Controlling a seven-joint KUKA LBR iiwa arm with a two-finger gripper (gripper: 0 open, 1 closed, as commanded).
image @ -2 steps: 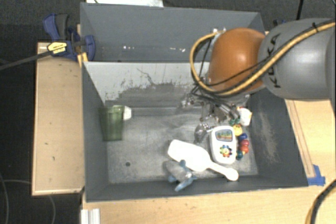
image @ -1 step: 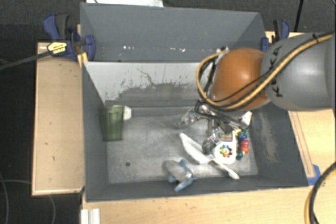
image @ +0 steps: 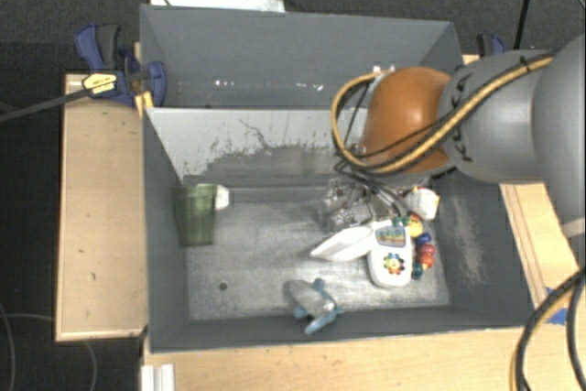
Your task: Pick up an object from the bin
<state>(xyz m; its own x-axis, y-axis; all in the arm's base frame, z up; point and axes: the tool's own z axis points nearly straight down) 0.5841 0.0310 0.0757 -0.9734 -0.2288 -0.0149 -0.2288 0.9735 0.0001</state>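
Note:
My gripper (image: 342,204) hangs low over the bin floor, right of centre, under the orange wrist cover. Just below it lies a flat white piece (image: 342,244), pointing left. Beside that piece, to the right, rests a white toy (image: 392,257) with a coloured flower button and red, yellow and blue beads along its right side. The gripper sits just above and left of these two, and whether it touches either is hidden. A small white thing (image: 424,202) lies to the gripper's right, partly hidden by cables.
A translucent green cup (image: 196,213) lies by the bin's left wall. A grey-blue toy (image: 312,303) rests near the front wall. The arm and its looped cables cover the bin's back right.

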